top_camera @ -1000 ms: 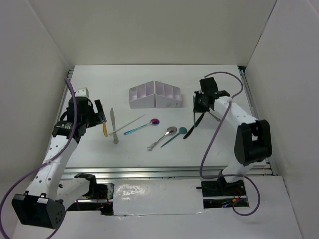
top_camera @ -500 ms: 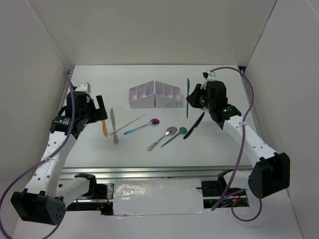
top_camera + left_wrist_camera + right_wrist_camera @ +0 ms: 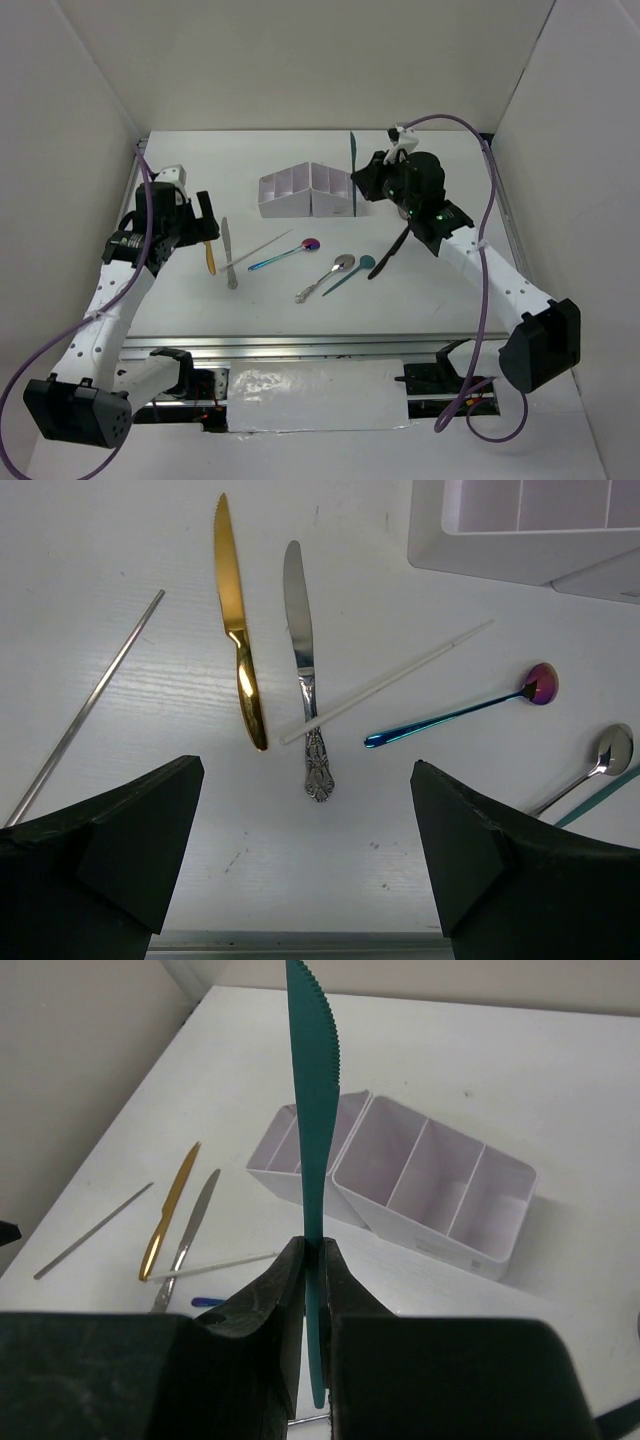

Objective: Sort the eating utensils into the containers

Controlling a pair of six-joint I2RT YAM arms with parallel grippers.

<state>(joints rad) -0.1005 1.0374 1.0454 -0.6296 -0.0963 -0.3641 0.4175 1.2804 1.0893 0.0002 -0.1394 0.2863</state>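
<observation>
My right gripper (image 3: 316, 1260) is shut on a teal knife (image 3: 314, 1090), held blade up, in the air just right of the white organizer box (image 3: 310, 192). In the top view the knife (image 3: 353, 170) stands at the box's right end. My left gripper (image 3: 305, 775) is open and empty above the table, near the gold knife (image 3: 240, 650) and silver knife (image 3: 300, 650). On the table also lie a white stick (image 3: 385, 682), an iridescent spoon (image 3: 460, 712), a silver spoon (image 3: 325, 277), a teal spoon (image 3: 350, 273) and a black knife (image 3: 388, 252).
A thin silver stick (image 3: 85, 705) lies left of the gold knife. The organizer's compartments (image 3: 430, 1185) look empty. White walls close in the table on three sides, and a metal rail (image 3: 330, 345) runs along the near edge.
My right gripper has carried the teal knife up and to the left, from near the black knife to the organizer's right end. The left arm has hardly moved.
</observation>
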